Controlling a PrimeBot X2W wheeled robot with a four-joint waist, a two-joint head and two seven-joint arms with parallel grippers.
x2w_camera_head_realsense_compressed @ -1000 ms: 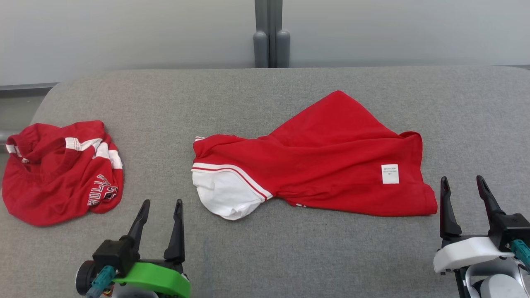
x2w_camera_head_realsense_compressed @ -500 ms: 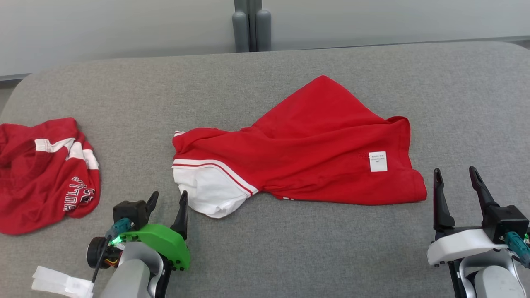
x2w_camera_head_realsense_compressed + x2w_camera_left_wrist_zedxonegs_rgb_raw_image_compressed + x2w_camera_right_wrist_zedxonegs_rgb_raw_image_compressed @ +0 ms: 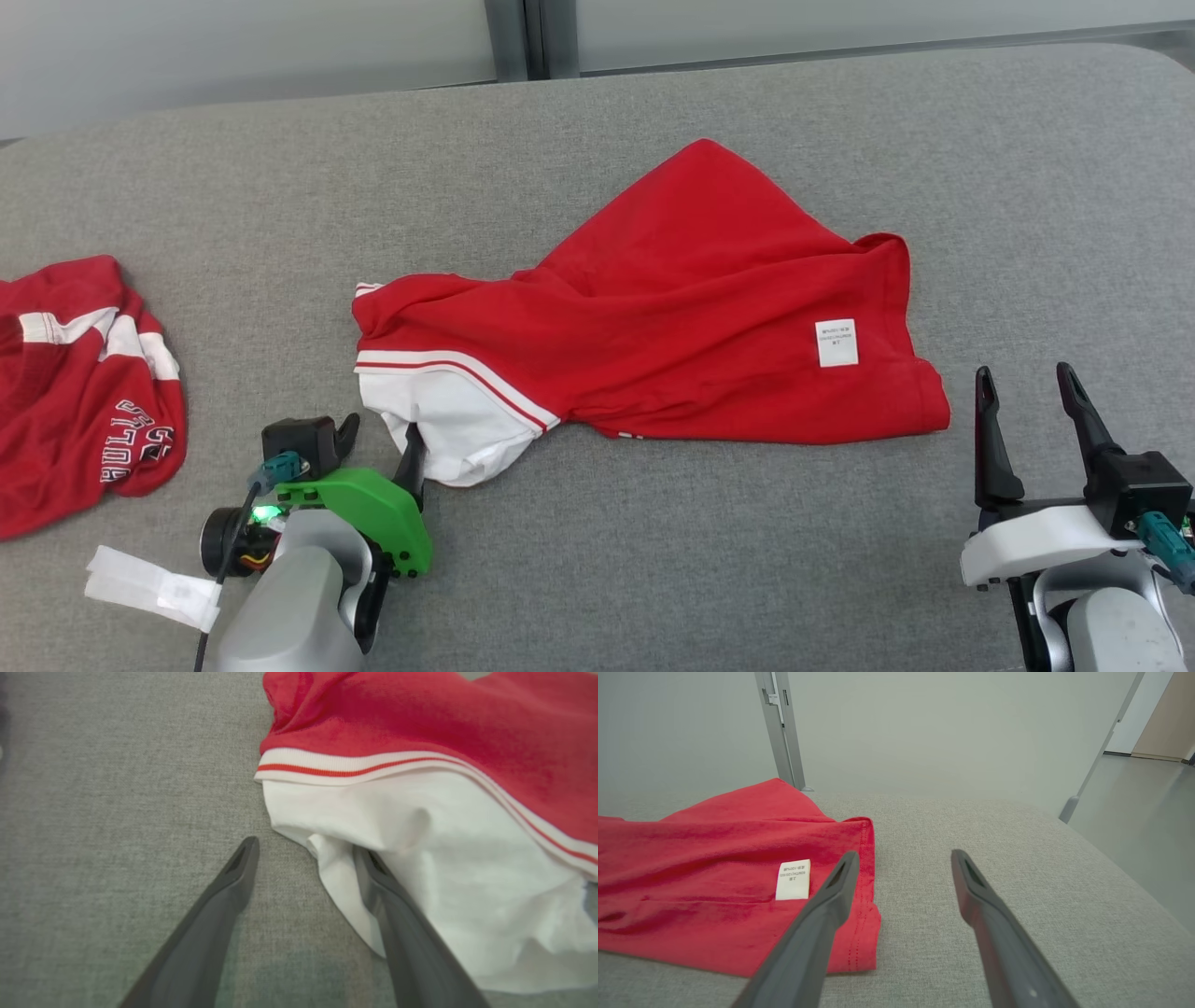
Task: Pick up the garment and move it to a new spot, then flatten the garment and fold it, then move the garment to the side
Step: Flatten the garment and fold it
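Note:
The garment [image 3: 672, 317] is a red shirt with a white sleeve [image 3: 448, 420], lying crumpled in the middle of the grey padded table [image 3: 653, 560]. A white label [image 3: 836, 343] shows near its right hem. My left gripper [image 3: 381, 434] is open and tilted down at the sleeve's left edge. In the left wrist view, its [image 3: 306, 847] right finger lies over the white cloth [image 3: 467, 858] and the left finger over bare table. My right gripper [image 3: 1023, 373] stands open just right of the hem corner, beside the garment [image 3: 714, 868] and not touching it [image 3: 904, 854].
A second red garment [image 3: 75, 392] with white stripes and lettering lies bunched at the table's left edge. A grey post [image 3: 527, 37] stands behind the table against a pale wall. In the right wrist view the table's right edge [image 3: 1125, 868] drops to the floor.
The camera has tilted down and turned right, shifting the whole picture. My left gripper has reached forward and dipped to the white sleeve's edge. The right gripper has held its place, open.

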